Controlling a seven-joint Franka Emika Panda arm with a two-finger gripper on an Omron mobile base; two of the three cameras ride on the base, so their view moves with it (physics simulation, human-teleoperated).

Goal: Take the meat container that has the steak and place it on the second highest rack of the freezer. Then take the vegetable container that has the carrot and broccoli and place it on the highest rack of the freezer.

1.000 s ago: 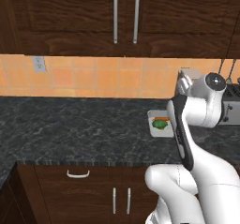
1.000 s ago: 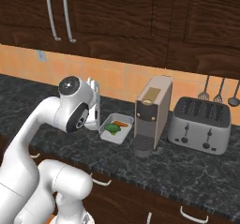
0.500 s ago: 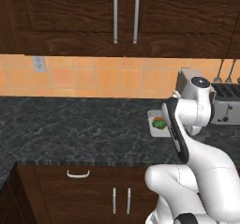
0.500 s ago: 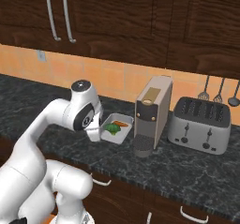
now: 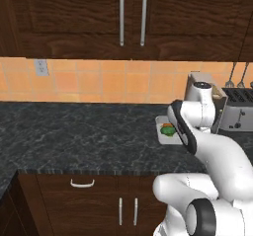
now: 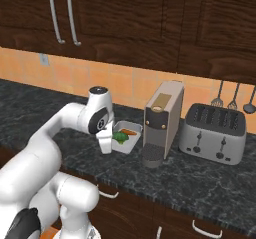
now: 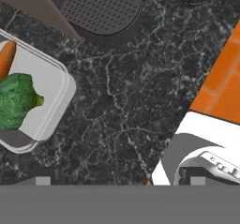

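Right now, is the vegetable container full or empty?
Not empty: the white container on the counter holds the broccoli and the carrot.

Worktop (image 5: 74, 136) left of vegetable container (image 6: 131, 142) is free; coffee machine (image 6: 161, 120) blocks its right side.

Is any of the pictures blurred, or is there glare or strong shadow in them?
Left base view: sharp, evenly lit, with a faint sheen on the black counter. Right base view: sharp too, soft shadow under the coffee machine, no glare on the toaster. Hand view: focused, the vegetable container casts a dim shadow, and broccoli looks coarse.
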